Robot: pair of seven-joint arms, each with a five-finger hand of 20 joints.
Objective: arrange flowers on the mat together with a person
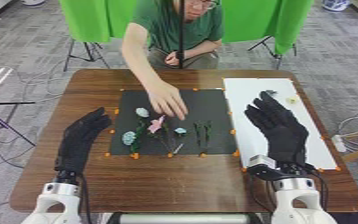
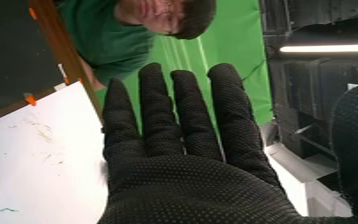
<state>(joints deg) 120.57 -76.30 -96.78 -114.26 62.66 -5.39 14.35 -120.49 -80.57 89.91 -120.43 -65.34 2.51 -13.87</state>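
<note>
Pink flwr (image 1: pixel 156 124) lay btwn L robot hand (image 1: pixel 82 135) & R robot hand (image 1: pixel 280 127), both open; axis approx. left-right, L nearer, person's hand (image 1: pixel 165 97) just beyond.

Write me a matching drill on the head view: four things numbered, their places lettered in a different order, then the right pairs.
1. pink flower
2. robot's left hand
3. robot's right hand
4. person's reaching hand

A. over the white sheet
B. stretched in over the far part of the dark mat
C. lying among pale blue flowers
D. left of the mat

Pairs: 1-C, 2-D, 3-A, 4-B
</note>
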